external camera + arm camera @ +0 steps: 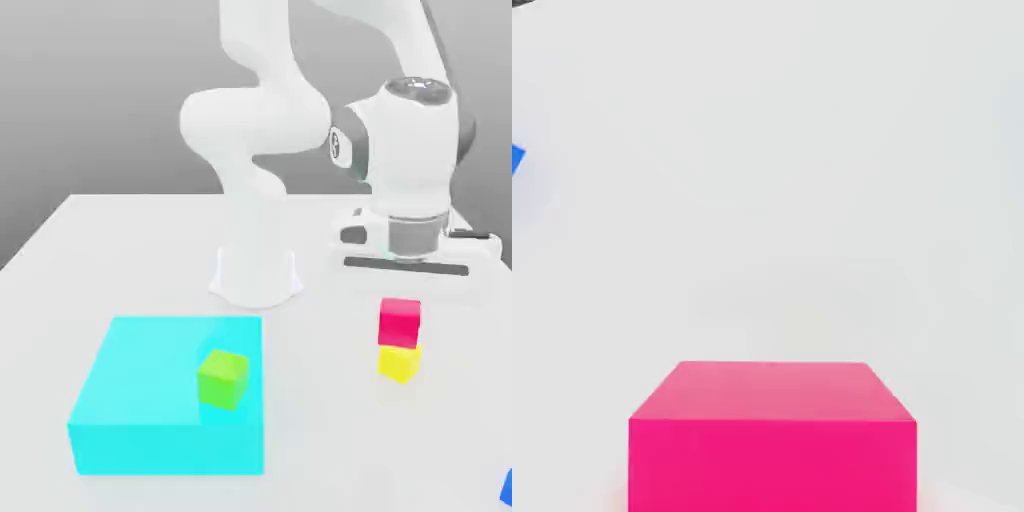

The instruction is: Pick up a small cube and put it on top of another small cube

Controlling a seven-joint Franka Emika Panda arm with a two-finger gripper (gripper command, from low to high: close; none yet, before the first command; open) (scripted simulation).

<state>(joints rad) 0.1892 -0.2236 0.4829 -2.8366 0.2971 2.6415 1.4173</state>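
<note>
The claw is drawn in narrow, and the pink cube hangs straight beneath the hand, so I judge that it is clamped on that cube. The contact itself cannot be made out. In the hand view the pink cube lies close under the camera with bare bench beyond it.

Take the yellow cube as the landmark. In the exterior view the pink cube stands directly over it, their edges meeting or nearly so. Whether it already rests on the yellow cube or hovers just above, I cannot tell. The cyan block, with the lime-green cube on top of it, lies well apart from the yellow cube toward the exterior view's left. A blue piece lies apart from it toward the lower right corner of that view.

The step in hand looks like the placing. To do it well:
- Square the pink cube's faces with the yellow one's and centre it, so that no edge overhangs.
- Lower it slowly until the two faces meet flat. A hard push could slide the yellow cube along the bench.
- Open only once the cube is seated, then lift straight up so that neither side is dragged and the stack stays put.
</note>
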